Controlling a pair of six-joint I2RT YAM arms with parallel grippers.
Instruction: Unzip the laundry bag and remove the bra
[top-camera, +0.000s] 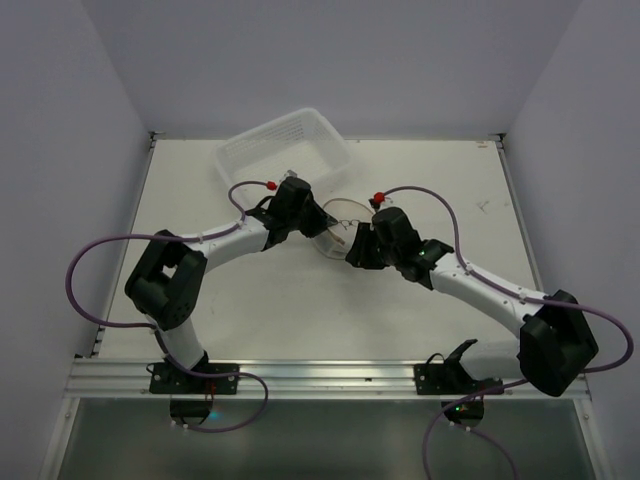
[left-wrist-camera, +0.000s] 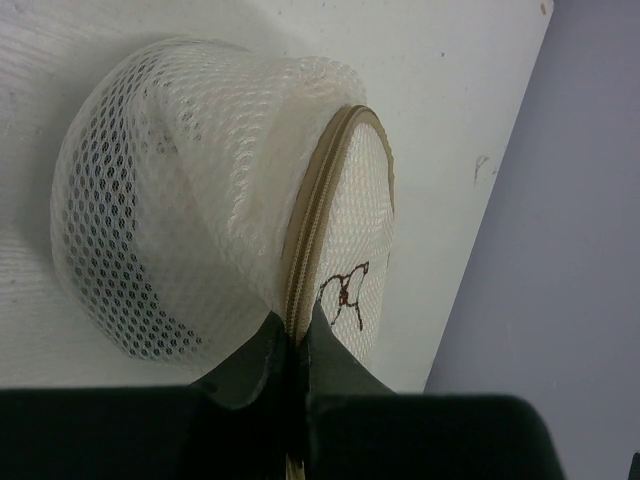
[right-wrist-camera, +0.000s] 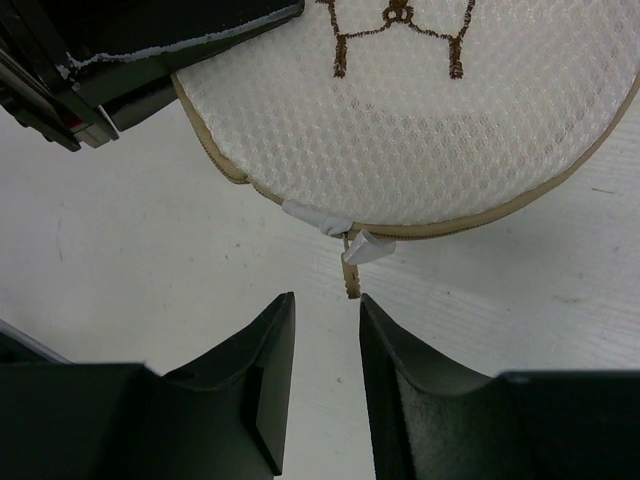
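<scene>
The laundry bag (top-camera: 336, 226) is a round white mesh pouch with tan zipper trim, lying between my two grippers at the table's middle. My left gripper (left-wrist-camera: 296, 322) is shut on its tan rim, beside the bra drawing (left-wrist-camera: 345, 290). Dark fabric, probably the bra (left-wrist-camera: 120, 262), shows faintly through the mesh. My right gripper (right-wrist-camera: 326, 305) is open just in front of the tan zipper pull (right-wrist-camera: 351, 270), which hangs from the bag's rim (right-wrist-camera: 450, 228); the jaws stand either side of it without touching.
A white plastic basket (top-camera: 284, 148) stands tilted at the back, just behind the left gripper. The table's back edge (top-camera: 330, 138) and walls lie beyond it.
</scene>
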